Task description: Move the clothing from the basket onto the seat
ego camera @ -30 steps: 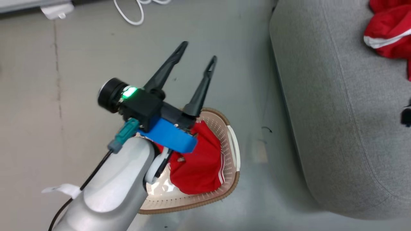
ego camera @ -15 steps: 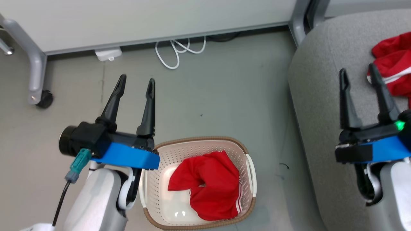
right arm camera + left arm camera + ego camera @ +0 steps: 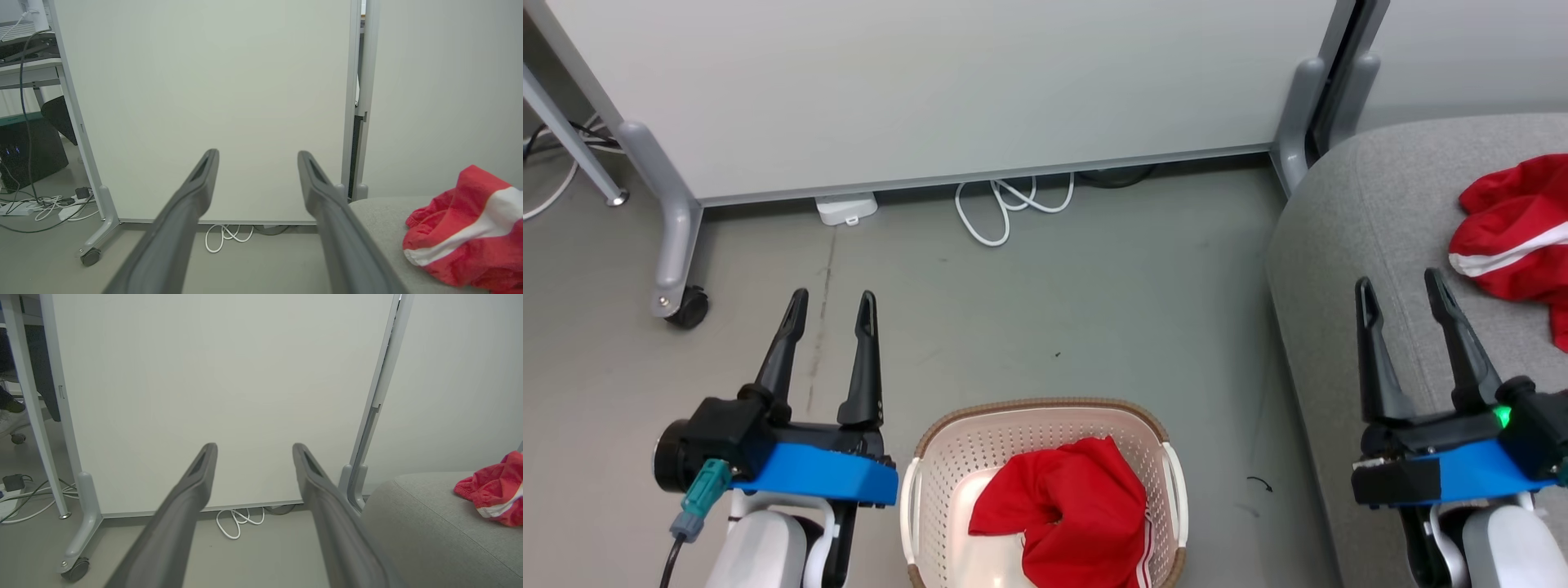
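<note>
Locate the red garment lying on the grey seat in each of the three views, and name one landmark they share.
Head view: the red garment lies at the right edge, upper half, on the seat.
Left wrist view: the garment, right edge, below mid-height.
Right wrist view: the garment, lower right corner.
Shared landmark: the coiled white cable on the floor below the white panel.

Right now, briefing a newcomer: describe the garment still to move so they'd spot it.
Left of the big grey seat, a cream perforated basket with a brown rim stands on the floor. The red garment crumpled inside it is yours; the other red garment lies on the seat.
</note>
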